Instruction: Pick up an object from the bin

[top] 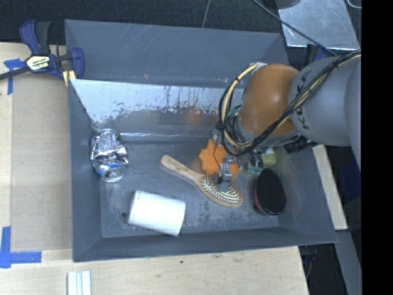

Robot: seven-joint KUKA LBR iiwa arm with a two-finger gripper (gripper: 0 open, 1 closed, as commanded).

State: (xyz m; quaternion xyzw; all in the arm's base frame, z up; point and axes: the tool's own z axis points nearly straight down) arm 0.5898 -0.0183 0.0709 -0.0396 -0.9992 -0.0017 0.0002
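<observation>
Grey bin point(184, 54): pincer point(225, 176) over wooden hairbrush point(190, 173)

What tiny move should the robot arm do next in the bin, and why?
Probably a small drop straight down. The gripper is over the light wooden hairbrush, about where its handle joins the bristled head, so lowering there looks likeliest to catch it. A crumpled orange thing lies close beside it, so sideways moves might bump that.

Ground: dark surface point(153, 5), matt black, along the top of the view;
Plate: grey metal sheet point(319, 20) at upper right, lying on the dark surface;
Cable: thin cable point(210, 5) slanting across the dark surface;
Light: pale glare on the metal sheet
</observation>
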